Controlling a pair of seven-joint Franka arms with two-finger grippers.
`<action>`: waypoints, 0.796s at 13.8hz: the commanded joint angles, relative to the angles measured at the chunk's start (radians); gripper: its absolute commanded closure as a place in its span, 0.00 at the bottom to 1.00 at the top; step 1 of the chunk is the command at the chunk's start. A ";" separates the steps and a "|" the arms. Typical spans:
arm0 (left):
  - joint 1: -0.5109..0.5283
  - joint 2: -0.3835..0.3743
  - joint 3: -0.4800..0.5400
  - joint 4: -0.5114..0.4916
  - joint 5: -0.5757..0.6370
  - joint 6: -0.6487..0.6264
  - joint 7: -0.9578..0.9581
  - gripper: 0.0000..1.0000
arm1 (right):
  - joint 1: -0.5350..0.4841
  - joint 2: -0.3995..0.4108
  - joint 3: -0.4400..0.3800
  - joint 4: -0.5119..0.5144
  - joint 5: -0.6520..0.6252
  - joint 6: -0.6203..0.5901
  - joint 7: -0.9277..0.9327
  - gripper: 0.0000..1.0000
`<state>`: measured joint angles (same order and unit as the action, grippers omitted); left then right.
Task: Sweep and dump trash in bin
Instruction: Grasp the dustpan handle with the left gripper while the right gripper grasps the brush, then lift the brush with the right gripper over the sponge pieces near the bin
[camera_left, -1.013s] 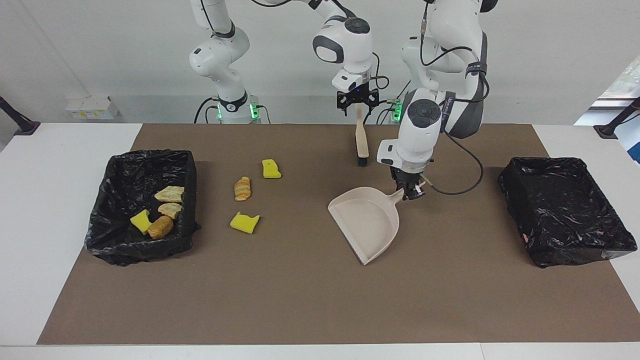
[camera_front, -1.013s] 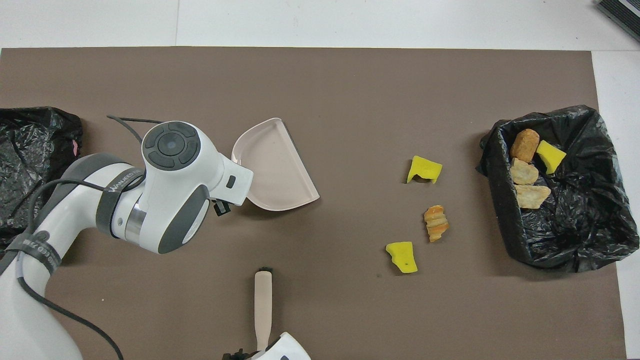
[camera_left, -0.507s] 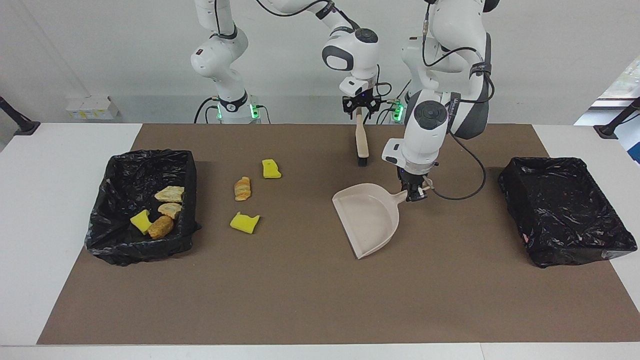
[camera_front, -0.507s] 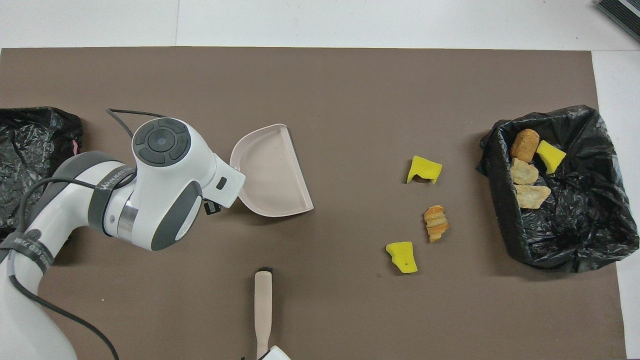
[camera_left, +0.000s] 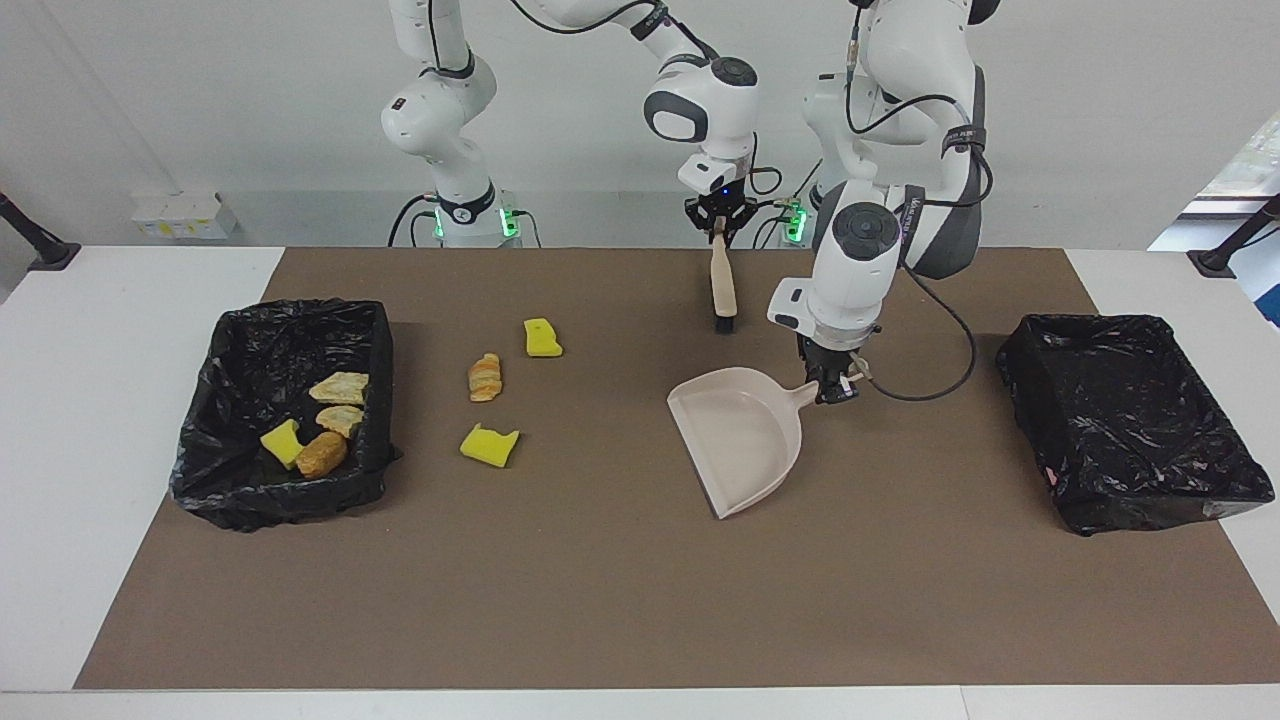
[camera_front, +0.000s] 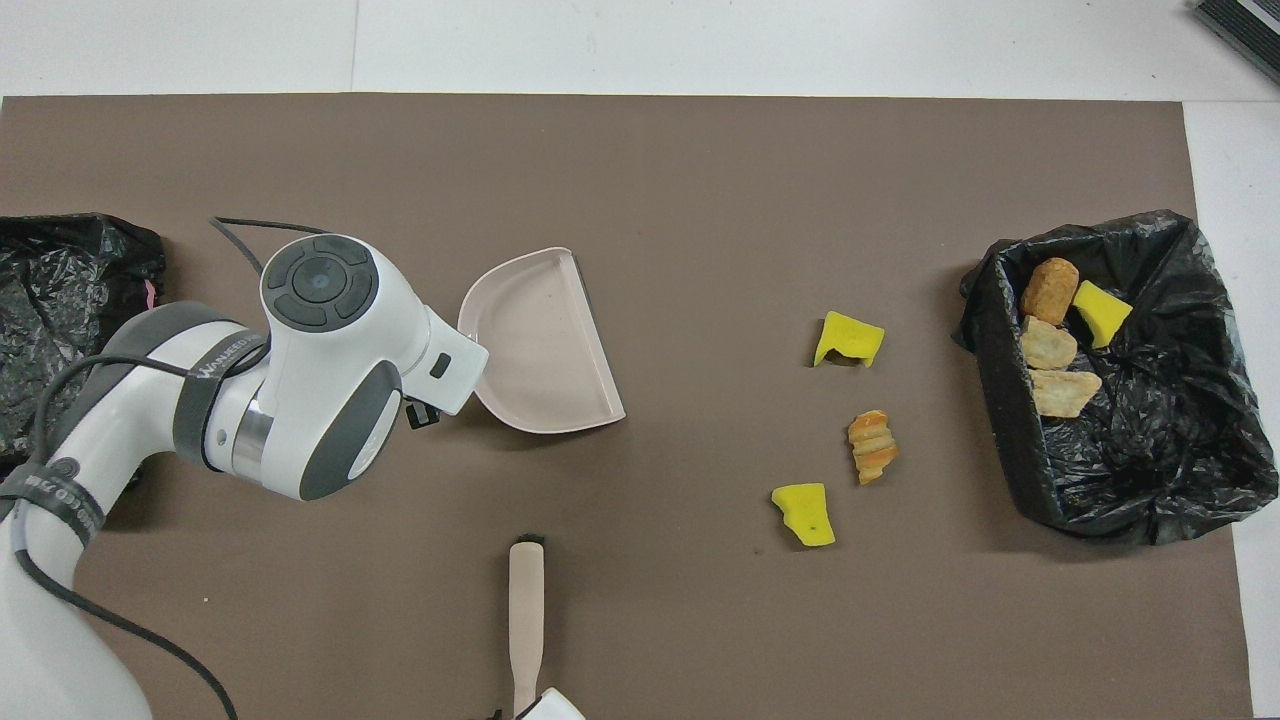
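While the left gripper (camera_left: 832, 388) pinches the beige dustpan (camera_left: 742, 440) by its handle near the mat's middle, the right gripper (camera_left: 718, 230) is pressed together on the brush (camera_left: 722, 285) handle at the mat's robot-side edge. Three trash scraps (camera_left: 487, 378) lie loose on the brown mat (camera_left: 620, 580), and four more sit in the black-lined bin (camera_left: 285, 415) at the right arm's end. Another lined bin (camera_left: 1130, 420) sits at the left arm's end

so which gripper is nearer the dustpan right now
Left. The left gripper is shut on the handle of the dustpan. The right gripper is off it, shut on the brush, nearer the robots.
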<state>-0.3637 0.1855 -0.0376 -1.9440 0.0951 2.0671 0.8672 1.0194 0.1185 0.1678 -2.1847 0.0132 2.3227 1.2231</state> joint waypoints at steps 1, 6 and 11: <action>0.009 -0.014 -0.005 -0.010 0.017 -0.002 0.012 1.00 | -0.042 -0.002 -0.001 0.087 -0.022 -0.130 0.013 1.00; -0.008 -0.017 -0.005 -0.015 0.017 -0.005 0.001 1.00 | -0.203 -0.052 -0.001 0.169 -0.070 -0.311 -0.092 1.00; -0.009 -0.026 -0.005 -0.030 0.017 -0.005 -0.020 1.00 | -0.454 -0.099 -0.005 0.259 -0.070 -0.497 -0.396 1.00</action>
<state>-0.3629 0.1854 -0.0474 -1.9475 0.0951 2.0665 0.8640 0.6374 0.0243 0.1508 -1.9590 -0.0411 1.8770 0.9081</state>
